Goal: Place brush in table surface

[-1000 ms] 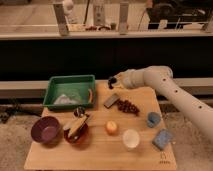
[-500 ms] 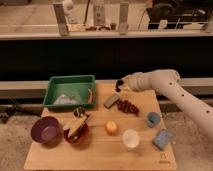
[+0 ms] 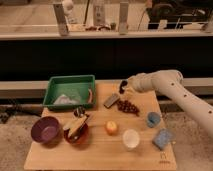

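the pale arm's gripper (image 3: 122, 89) hung over the light tan wooden tabletop (image 3: 100, 156), fingers seemingly pinched on the small stubby dark brush (image 3: 123, 85). released there, it could have landed on the flat grey rectangular block (image 3: 111, 100) or dark red grape cluster (image 3: 128, 107) just below. one brush, one block, one cluster, one round orange fruit (image 3: 111, 128).

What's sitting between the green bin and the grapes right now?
In the camera view, a flat grey block lies between the green bin and the grapes; the gripper hovers just past the block.
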`<state>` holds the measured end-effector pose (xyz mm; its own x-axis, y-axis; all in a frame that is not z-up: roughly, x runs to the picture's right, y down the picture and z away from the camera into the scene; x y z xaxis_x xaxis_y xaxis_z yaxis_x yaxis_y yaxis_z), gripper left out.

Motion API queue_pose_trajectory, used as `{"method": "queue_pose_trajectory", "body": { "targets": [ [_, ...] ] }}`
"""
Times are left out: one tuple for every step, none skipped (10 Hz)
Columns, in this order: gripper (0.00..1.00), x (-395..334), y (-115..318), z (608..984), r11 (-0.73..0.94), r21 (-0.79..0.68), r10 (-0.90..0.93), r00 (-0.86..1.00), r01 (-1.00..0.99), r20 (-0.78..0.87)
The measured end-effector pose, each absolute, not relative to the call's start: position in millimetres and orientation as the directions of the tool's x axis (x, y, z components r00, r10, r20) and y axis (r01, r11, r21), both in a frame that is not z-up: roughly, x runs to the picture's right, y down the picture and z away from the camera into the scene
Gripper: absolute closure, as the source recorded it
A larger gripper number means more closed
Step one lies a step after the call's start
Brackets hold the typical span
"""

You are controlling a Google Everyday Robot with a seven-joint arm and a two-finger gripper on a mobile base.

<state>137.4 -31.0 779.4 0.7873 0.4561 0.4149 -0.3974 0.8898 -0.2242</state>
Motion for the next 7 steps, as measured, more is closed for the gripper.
{"method": "queue_pose_trajectory", "body": {
  "targets": [
    [1.00,141,-30,782,0.885,-0.225,0.466,0.787,-0.408,0.404],
    [1.00,145,-29,784,0.878,-0.226,0.478,0.787,-0.421,0.390],
    [1.00,151,-27,787,0.872,-0.227,0.489,0.790,-0.434,0.371],
    [1.00,154,-26,791,0.867,-0.227,0.498,0.795,-0.444,0.347],
    [1.00,155,-26,793,0.863,-0.223,0.504,0.799,-0.453,0.328],
    [1.00,160,-24,794,0.858,-0.217,0.513,0.802,-0.466,0.307],
    [1.00,165,-23,795,0.852,-0.212,0.523,0.799,-0.480,0.295]
  ]
}}
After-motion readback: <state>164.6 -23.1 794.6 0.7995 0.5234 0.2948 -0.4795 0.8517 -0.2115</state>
